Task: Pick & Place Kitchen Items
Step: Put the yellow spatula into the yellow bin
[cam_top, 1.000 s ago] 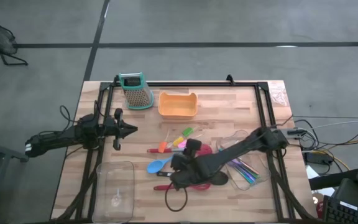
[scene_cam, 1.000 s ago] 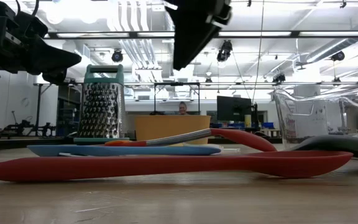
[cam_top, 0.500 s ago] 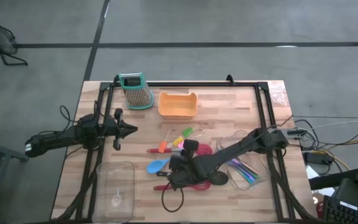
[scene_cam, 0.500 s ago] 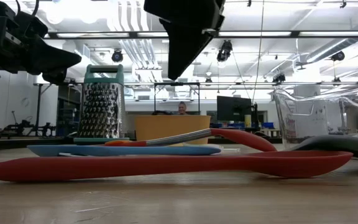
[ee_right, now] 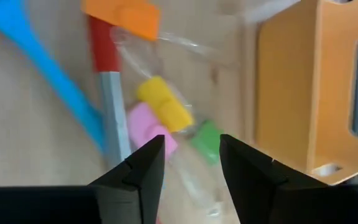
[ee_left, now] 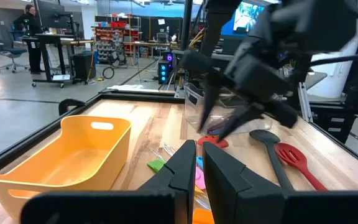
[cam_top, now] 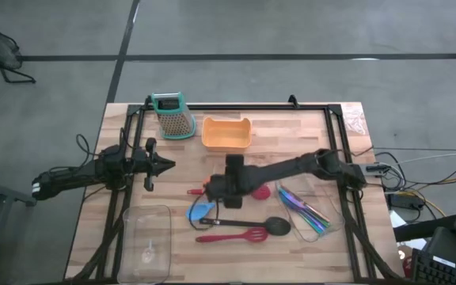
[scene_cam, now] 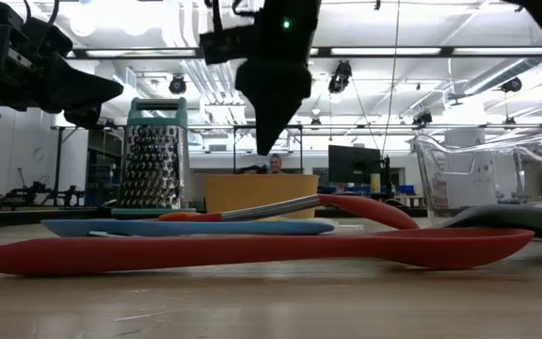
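Note:
My right gripper [cam_top: 216, 191] is open and hangs above the tiny pieces at mid-table, touching nothing. Its wrist view [ee_right: 191, 146] shows the yellow piece [ee_right: 163, 102], pink piece [ee_right: 146, 132], green piece [ee_right: 207, 140] and orange piece [ee_right: 123, 12] below the fingers. The blue spoon [cam_top: 202, 210], red slotted spatula [cam_top: 232, 235] and black spoon [cam_top: 274, 226] lie flat nearer the front edge. A red spoon's head [cam_top: 261, 191] shows beside the arm. The blue-handled cutlery [cam_top: 303, 207] lies at the right. My left gripper [cam_top: 167, 165] waits shut at the left, empty.
An orange tray [cam_top: 226, 133] and a teal-topped grater [cam_top: 172, 115] stand at the far edge. One clear bin [cam_top: 147, 237] stands front left, another [scene_cam: 459, 179] at the right around the cutlery. A black frame [cam_top: 236, 106] runs along the table's far edge and sides.
My right gripper has gone from above the red spatula and black spoon toward the table's far edge and a little left, and now hangs over the tiny pieces. The spatula and black spoon, then partly covered by the arm, now show whole.

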Tool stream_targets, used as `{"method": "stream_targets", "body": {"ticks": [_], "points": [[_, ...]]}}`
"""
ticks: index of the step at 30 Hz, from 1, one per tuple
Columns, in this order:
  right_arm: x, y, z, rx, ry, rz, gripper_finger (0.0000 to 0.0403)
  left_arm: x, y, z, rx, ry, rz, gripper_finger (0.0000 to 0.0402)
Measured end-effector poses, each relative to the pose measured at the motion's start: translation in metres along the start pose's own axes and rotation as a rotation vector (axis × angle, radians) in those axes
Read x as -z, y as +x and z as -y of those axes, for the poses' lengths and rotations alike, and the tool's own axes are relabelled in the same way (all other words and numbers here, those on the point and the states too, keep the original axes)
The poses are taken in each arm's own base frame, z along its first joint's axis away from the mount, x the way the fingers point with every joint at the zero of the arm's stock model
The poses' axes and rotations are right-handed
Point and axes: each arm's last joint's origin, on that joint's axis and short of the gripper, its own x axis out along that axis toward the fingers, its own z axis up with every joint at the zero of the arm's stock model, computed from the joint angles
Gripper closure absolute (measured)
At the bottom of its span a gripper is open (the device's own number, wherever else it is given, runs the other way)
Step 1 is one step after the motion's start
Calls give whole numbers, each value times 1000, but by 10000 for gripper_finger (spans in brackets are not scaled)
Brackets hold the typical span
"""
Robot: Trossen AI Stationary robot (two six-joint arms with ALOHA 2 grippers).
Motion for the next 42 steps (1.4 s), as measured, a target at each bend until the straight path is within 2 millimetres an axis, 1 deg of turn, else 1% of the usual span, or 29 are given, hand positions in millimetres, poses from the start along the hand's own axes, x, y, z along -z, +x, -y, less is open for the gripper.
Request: {"method": "stream_targets", "body": {"ticks": [2,5,10,15,20,24,29,36,39,42], "points": [[-1,4,11,-18,-27,-12,243,0,0,0,0,0,0,367],[-3,14,27,-109,-50,-39,243,0,0,0,0,0,0,367],[-1,35,54,-257,-54,-90,258,0,0,0,0,0,0,367],[4,49,65,-332,-114,-114,274,0,0,0,0,0,0,367],[9,54,74,-360,-167,-139,283,0,0,0,0,0,0,367],[10,54,76,-407,-208,-141,283,0,0,0,0,0,0,367],[12,59,80,-406,-214,-140,267,0,0,0,0,0,0,367],[17,78,72,-408,-263,-113,250,0,0,0,0,0,0,367],[23,86,71,-406,-253,-141,251,0,0,0,0,0,0,367],[28,91,67,-409,-244,-163,261,0,0,0,0,0,0,367]]}}
